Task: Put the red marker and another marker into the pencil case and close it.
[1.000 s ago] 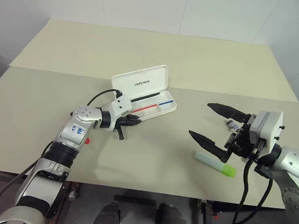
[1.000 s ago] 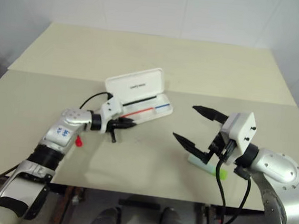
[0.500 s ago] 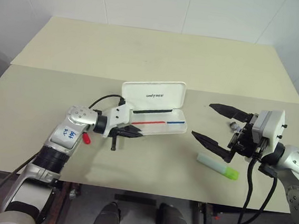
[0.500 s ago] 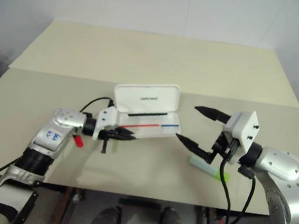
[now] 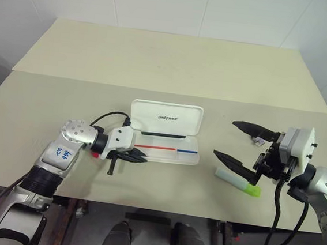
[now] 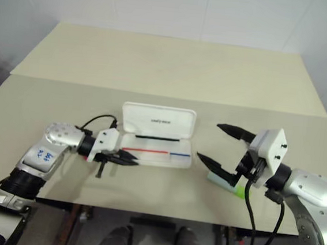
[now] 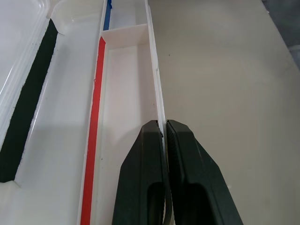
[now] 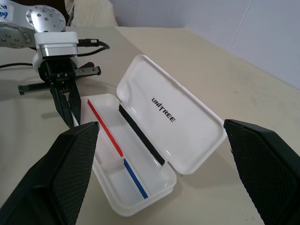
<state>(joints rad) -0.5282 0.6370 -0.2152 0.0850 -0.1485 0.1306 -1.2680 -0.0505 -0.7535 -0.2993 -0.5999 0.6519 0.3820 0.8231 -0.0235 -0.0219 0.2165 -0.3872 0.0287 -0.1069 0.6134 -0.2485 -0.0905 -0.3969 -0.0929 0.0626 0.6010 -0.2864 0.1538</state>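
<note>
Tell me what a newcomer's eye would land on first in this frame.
The flat white hard-plastic pencil case lying open mid-table, lid propped up behind it, a red-and-blue line inside. The left hand is shut on the case's near wall at its left end. On the right, the wide-open right hand hovers above the chunky mint-green highlighter with the lime cap, which lies on the beige table.

Silver arms, white wrist housings, black cables, black gripper (image 5: 137,158) fingers.
</note>
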